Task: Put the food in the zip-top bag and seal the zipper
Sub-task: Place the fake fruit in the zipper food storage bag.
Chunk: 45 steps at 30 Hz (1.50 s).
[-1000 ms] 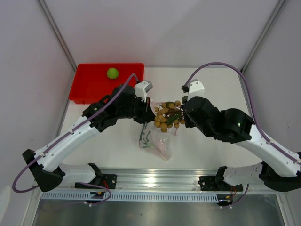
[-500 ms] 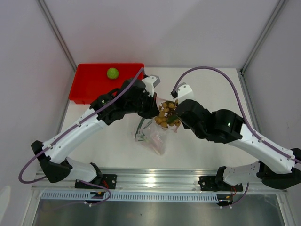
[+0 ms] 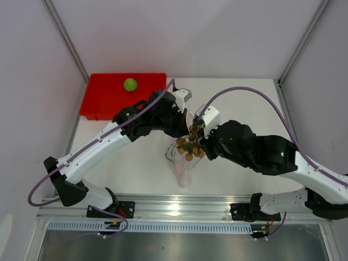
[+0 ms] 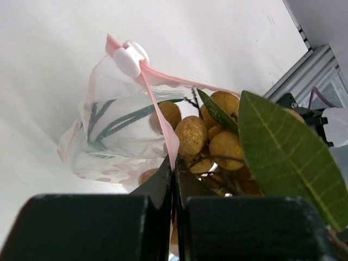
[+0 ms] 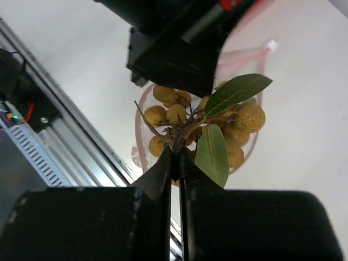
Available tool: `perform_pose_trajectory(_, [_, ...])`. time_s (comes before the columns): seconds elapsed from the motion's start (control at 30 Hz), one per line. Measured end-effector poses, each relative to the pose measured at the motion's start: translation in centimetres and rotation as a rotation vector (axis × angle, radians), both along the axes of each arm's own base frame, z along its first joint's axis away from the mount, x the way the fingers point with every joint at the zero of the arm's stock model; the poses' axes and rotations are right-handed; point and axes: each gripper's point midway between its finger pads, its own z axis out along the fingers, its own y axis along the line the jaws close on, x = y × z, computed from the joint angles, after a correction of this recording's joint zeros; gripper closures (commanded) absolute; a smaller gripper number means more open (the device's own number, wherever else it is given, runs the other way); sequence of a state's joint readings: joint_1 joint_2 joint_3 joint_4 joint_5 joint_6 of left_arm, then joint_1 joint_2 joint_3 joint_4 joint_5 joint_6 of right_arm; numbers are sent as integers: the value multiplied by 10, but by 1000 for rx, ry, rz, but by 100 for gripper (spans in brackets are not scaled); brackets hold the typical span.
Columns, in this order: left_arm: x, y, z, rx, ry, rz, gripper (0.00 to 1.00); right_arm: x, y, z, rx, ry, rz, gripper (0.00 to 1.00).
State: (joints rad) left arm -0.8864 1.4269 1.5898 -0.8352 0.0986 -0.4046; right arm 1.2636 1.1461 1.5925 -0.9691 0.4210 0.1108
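The clear zip-top bag (image 3: 182, 166) hangs by its mouth at the table's middle, with green stripes printed on it. My left gripper (image 3: 184, 122) is shut on the pinkish zipper strip (image 4: 163, 130) and holds the mouth open; a white slider (image 4: 130, 57) sits at its end. My right gripper (image 3: 197, 142) is shut on the stem of the tan-brown fruit bunch (image 5: 185, 117), which hangs in the bag's mouth (image 3: 188, 148). The lime-green fruit (image 3: 130, 84) lies in the red tray (image 3: 100, 100).
The red tray stands at the back left. A metal rail (image 3: 179, 206) runs along the table's near edge. Grey walls enclose the table on the left, back and right.
Both grippers moved together toward the table's middle. The fruit bunch stayed at the bag's mouth, and the bag now hangs more upright.
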Motion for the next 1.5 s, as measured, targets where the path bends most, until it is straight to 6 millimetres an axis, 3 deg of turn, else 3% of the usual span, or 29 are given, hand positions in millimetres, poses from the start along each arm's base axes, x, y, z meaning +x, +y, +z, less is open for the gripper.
perform_pose_trajectory(0.2, [-5,-3,4,-17,3,-36,99,-7,16,-8,34,32,83,100])
perform_pose_trajectory(0.5, [-22,-2,14,-77,7,-94,99,1,18,-80,-16,143,48,100])
perform_pose_trajectory(0.7, [-24,-3,15,-84,12,-105,99,-1,23,-92,-16,167,52,100])
perform_pose_trajectory(0.73, [-24,-3,15,-86,14,-108,99,2,24,-91,-12,164,45,97])
perform_pose_trajectory(0.8, [-26,-5,15,-94,18,-118,99,7,24,-93,-12,169,18,72])
perform_pose_trajectory(0.9, [-28,-8,14,-103,24,-130,99,21,23,-96,-23,174,-44,53])
perform_pose_trajectory(1.03, [-27,-9,15,-111,21,-129,99,24,20,-94,-1,205,-99,49])
perform_pose_trajectory(1.17, [-27,-9,16,-112,21,-128,99,15,13,-78,63,253,-131,48])
perform_pose_trajectory(1.37, [-28,-12,14,-116,33,-142,99,-7,-23,-29,264,280,-170,55])
perform_pose_trajectory(1.5, [-28,-13,13,-115,38,-145,99,-16,-43,-19,330,302,-198,60])
